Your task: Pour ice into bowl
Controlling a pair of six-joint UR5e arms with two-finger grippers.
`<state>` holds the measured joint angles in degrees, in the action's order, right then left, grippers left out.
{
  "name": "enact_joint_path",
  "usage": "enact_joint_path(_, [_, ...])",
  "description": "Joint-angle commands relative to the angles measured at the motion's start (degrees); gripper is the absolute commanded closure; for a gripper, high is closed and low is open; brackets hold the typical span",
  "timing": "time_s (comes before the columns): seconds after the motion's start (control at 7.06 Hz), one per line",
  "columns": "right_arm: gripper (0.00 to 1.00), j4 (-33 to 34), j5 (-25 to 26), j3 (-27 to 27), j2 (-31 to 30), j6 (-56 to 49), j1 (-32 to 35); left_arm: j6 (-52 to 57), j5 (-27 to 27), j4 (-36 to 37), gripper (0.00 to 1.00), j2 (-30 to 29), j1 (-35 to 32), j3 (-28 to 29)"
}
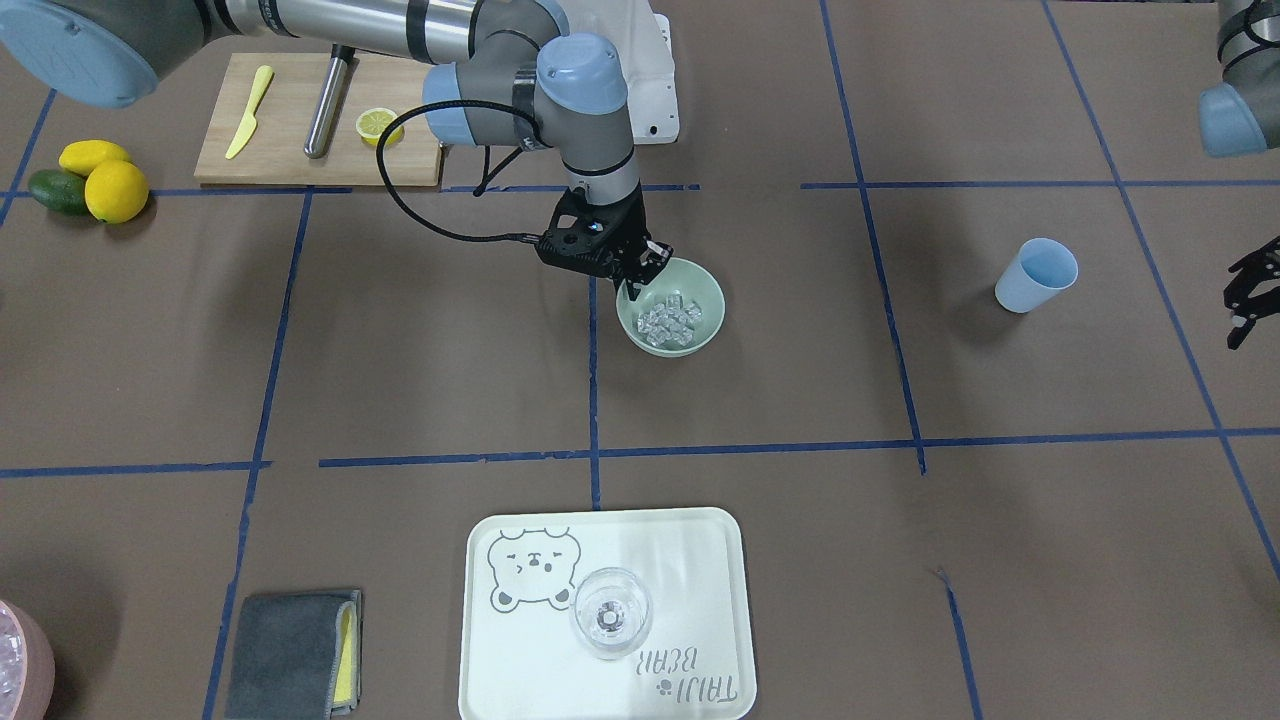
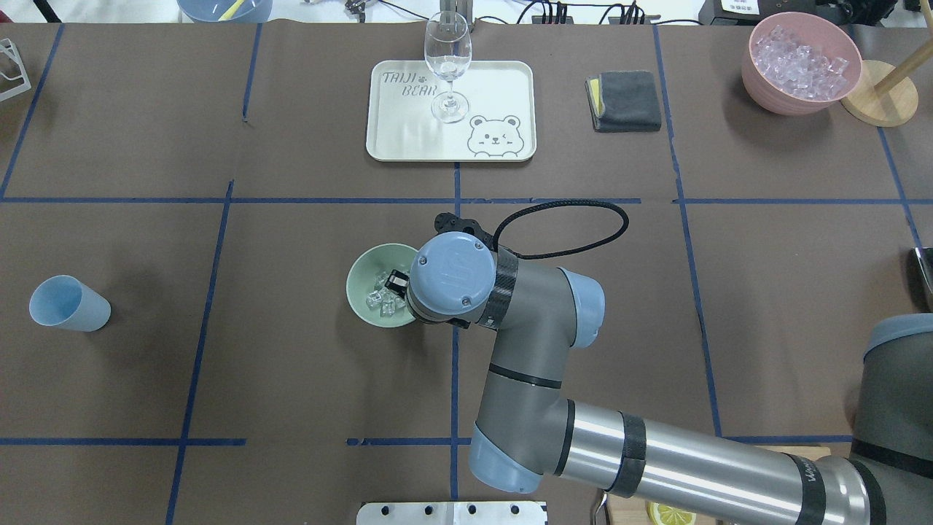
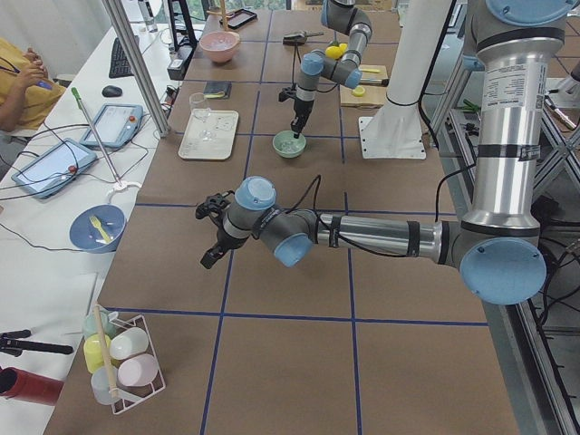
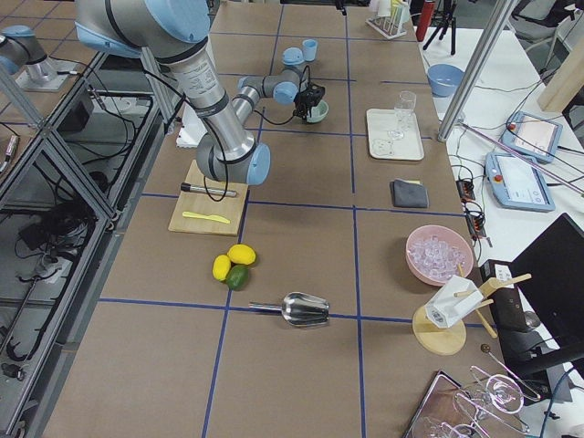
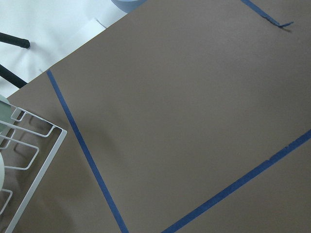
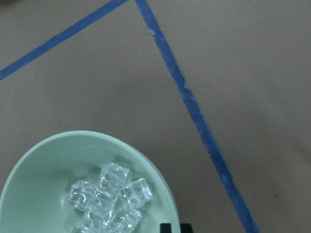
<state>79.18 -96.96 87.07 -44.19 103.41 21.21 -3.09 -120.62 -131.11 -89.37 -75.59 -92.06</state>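
**Overhead exterior: ice sat in the bowl, right pincer at its rim**

The ice (image 1: 672, 318) lay heaped inside the bowl (image 1: 672, 350), which stood upright near the middle of the surface (image 1: 760, 400). By my read the pour was done.

The right pincer (image 1: 645, 272) hung at the bowl's rim on the side toward the robot's right. One fingertip (image 2: 397, 281) showed inside the rim, just beside the cubes. From that pincer the bowl and ice lay directly below and spread toward the robot's left. The bowl was round, so it gave no long axis to line up with.

The right pincer was closing on the rim.

The left pincer (image 1: 1250, 296) was spread apart and held nothing. It was well apart from the bowl, out past the light blue cup (image 1: 1037, 275), which stood upright. The right arm was far the nearer one.

Judgement: the next move turned on that rim contact. A straight lift should raise the bowl; a sideways pull could drag or tip the bowl.
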Motion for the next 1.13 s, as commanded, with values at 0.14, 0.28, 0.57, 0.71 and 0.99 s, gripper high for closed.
enact_joint_path(0.14, [1.00, 12.4, -6.1, 21.9, -11.2, -1.3, 5.3, -1.1, -0.1, 0.1, 0.00, 1.6, -0.1, 0.0])
enact_joint_path(0.28, [1.00, 12.0, -7.4, 25.1, -16.0, -6.2, 7.0, -1.2, -0.1, -0.1, 0.00, 1.6, -0.1, 0.0])
enact_joint_path(0.57, [1.00, 8.8, -7.4, 28.2, -28.5, -18.0, 10.6, -5.1, -0.3, 0.2, 0.00, 1.1, 0.2, -1.5])
enact_joint_path(0.71, [1.00, 1.7, -9.5, 28.0, -36.6, -25.1, 14.3, -6.8, -0.7, 1.1, 0.00, 0.7, 0.3, -1.5])
enact_joint_path(0.99, [1.00, -14.9, -20.3, 23.9, -49.2, -35.3, 23.1, -7.1, -1.5, 9.1, 0.00, -1.5, 0.3, -2.9])
